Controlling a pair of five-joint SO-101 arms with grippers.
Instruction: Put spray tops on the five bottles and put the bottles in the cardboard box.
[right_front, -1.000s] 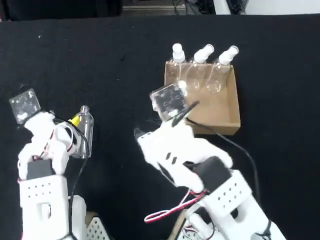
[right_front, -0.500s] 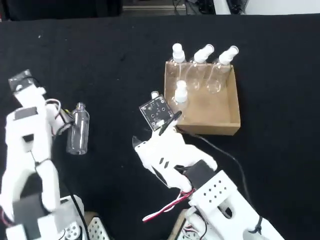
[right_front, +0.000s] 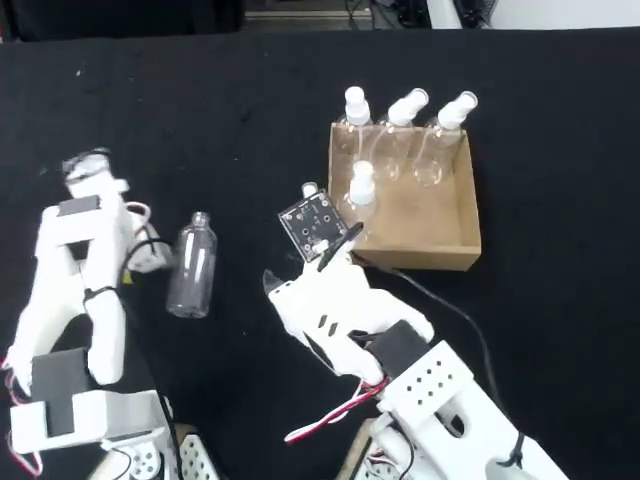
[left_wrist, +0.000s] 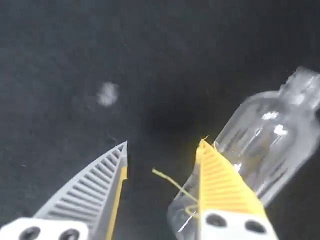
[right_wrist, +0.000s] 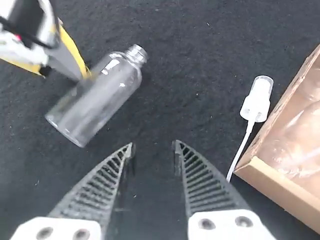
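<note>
Left gripper (left_wrist: 163, 145) hangs low over the black cloth-covered table (right_front: 200, 100) with its grey and yellow jaws spread apart and nothing between them. A clear, uncapped plastic bottle (right_front: 192, 265) lies on its side on the cloth just beside this gripper. In the left wrist view the bottle sits against the outer face of the yellow jaw, not in the gap. Its open neck points toward the far edge of the table.

Further right, the right gripper (right_wrist: 153, 145) is also released, its two ribbed grey jaws parted over bare cloth and holding nothing. The lying bottle is near it on one side. On the other side lies a loose white spray top with a thin dip tube (right_wrist: 257, 97), flat on the cloth just beside the outer wall of the box.

A shallow brown cardboard box (right_front: 400, 260) stands on the right part of the table. Four clear bottles with white spray tops lie inside it: three side by side along the far wall (right_front: 408, 105) and a fourth (right_front: 360, 185) near the box's left wall.
</note>
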